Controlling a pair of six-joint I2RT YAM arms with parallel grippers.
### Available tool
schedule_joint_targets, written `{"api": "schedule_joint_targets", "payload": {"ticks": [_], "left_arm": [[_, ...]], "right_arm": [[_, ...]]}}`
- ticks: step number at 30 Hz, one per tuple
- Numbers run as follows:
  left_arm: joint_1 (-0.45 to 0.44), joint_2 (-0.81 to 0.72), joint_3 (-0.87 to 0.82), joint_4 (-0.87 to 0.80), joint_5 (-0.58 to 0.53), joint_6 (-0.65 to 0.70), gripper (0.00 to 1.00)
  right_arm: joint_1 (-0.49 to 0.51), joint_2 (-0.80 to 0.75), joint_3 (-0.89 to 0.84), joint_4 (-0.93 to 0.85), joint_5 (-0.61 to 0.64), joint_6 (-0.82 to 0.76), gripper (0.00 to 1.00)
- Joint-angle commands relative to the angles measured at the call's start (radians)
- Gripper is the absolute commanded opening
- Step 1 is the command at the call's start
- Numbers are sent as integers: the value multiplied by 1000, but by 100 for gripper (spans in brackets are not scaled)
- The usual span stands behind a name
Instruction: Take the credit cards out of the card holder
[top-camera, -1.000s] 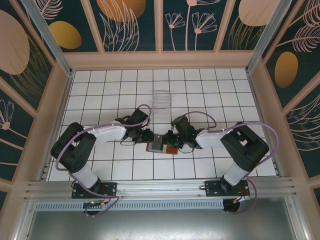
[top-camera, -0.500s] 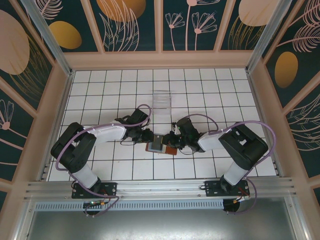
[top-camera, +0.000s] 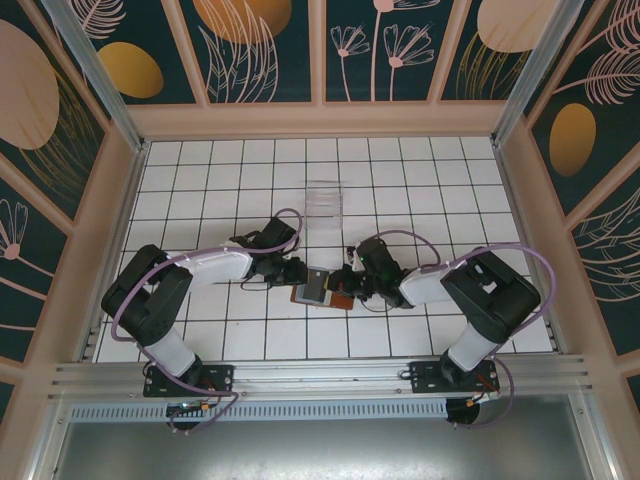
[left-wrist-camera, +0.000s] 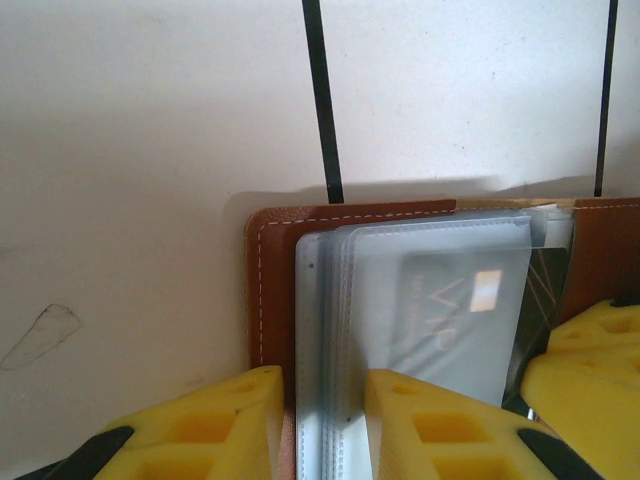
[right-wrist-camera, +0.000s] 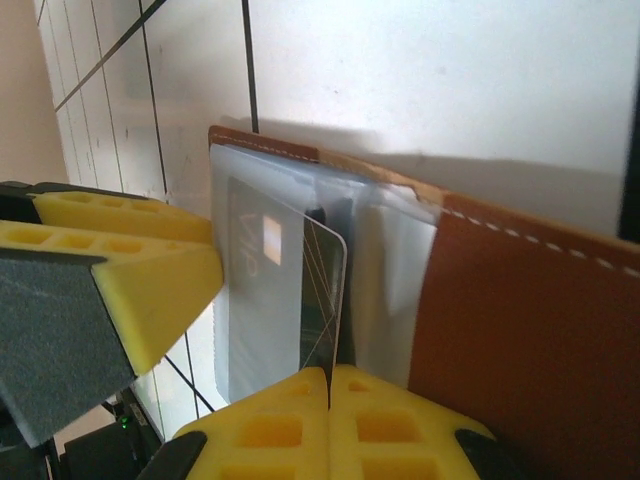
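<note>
top external: table (top-camera: 420, 180), white tiles with black grid lines; card holder (top-camera: 341, 299), brown, lying open and flat near the middle of the table; left gripper (top-camera: 299, 273) at its left end, right gripper (top-camera: 342, 283) at its right part, both arms reaching inward to meet over it; clear box (top-camera: 324, 197) standing well apart toward the far side. left wrist: card holder (left-wrist-camera: 272, 290) seen as a brown stitched edge on the white tile, a stack of clear sleeves (left-wrist-camera: 330, 330) lying on it; left gripper (left-wrist-camera: 322, 382), yellow fingers (left-wrist-camera: 215, 420) close on either side of the sleeve stack's edge, not clamped on it; credit card (left-wrist-camera: 465, 310), grey with pale lettering and a bright chip, showing through the sleeves; yellow fingers of the right gripper (left-wrist-camera: 585, 365) at the right border, just beside the card. right wrist: card holder (right-wrist-camera: 520, 330), brown leather with pale stitching, sleeves (right-wrist-camera: 390, 280) spread over it; credit card (right-wrist-camera: 285, 280) partly out of its sleeve, one rounded corner free; right gripper (right-wrist-camera: 328, 378), its two yellow fingers (right-wrist-camera: 260, 430) pressed together on the card's near edge; left gripper's fingers (right-wrist-camera: 130, 275) touching the sleeves at the left
</note>
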Motion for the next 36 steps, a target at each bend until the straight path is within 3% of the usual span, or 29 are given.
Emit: {"api": "schedule_joint_targets", "payload": {"ticks": [1, 18, 36], "left_arm": [[-6, 38, -5, -76, -43, 14, 29], [-6, 39, -5, -75, -39, 13, 29], [-6, 35, -11, -75, -43, 10, 29]], "right_arm": [[-10, -30, -35, -7, 22, 6, 6], [-11, 74, -40, 151, -39, 83, 19], [-38, -38, -70, 14, 40, 39, 5]]}}
